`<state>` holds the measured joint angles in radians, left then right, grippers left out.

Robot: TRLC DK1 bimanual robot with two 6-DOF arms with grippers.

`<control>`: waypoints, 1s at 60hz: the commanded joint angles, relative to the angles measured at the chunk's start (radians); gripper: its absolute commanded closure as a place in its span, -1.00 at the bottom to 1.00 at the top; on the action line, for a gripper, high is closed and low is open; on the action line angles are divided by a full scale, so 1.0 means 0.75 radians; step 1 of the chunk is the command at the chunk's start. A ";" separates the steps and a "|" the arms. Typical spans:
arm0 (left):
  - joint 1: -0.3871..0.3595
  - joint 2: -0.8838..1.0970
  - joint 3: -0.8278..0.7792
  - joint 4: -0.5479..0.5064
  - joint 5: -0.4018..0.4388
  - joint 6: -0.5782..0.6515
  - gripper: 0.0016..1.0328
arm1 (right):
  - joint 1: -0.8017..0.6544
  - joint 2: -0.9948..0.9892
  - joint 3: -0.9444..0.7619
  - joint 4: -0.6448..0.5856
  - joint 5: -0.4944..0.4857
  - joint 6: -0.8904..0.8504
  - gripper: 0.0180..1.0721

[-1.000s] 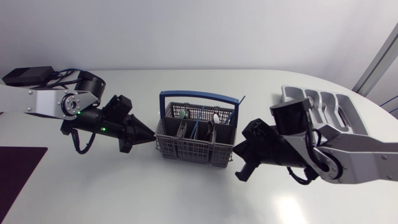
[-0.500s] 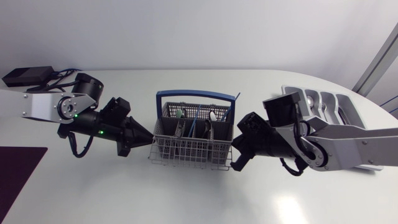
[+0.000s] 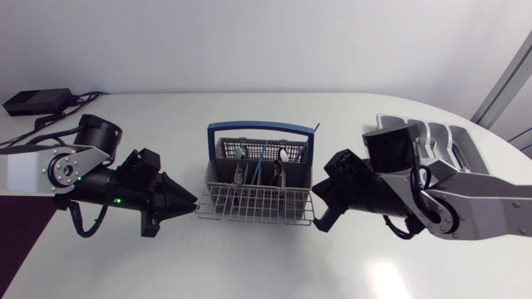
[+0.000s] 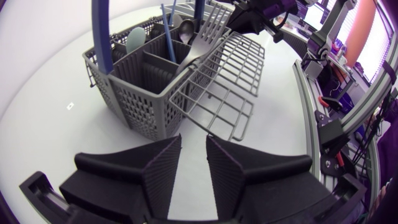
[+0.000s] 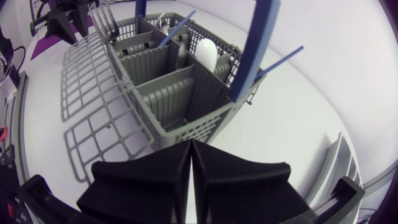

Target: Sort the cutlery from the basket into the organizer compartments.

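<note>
Left claw point(image 4: 194, 144), narrowly parted, and right claw point(image 5: 191, 147), pressed closed, point inward at the basket's point(image 3: 287, 178) ends

Count, table top: cutlery basket point(image 3: 258, 189): 1, centre. Organizer point(image 3: 453, 137): 1, 3 o'clock. Grippers: 2, namely left gripper point(image 3: 189, 200) and right gripper point(image 3: 319, 219). Cutlery pieces in basket: several, exact number unreadable.

A matt grey plastic basket point(image 3: 258, 189), its blue plastic handle point(image 3: 259, 127) shining smooth, is sitting on a smooth white table point(image 3: 249, 262) that is catching a soft gleam; a dull metal fork point(image 4: 202, 40) is showing inside. The left gripper point(image 4: 194, 143) and right gripper point(image 5: 191, 144) are looking matt black.
</note>
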<state>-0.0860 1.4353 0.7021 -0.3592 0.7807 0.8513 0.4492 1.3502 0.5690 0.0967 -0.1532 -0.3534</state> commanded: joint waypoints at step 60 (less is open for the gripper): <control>-0.047 0.328 0.246 0.203 0.019 -0.147 0.41 | 0.013 0.198 0.164 0.012 -0.017 0.038 0.87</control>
<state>-0.1059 1.7081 0.9276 -0.2066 0.7761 0.7551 0.4252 1.5364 0.7029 0.1020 -0.1505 -0.3473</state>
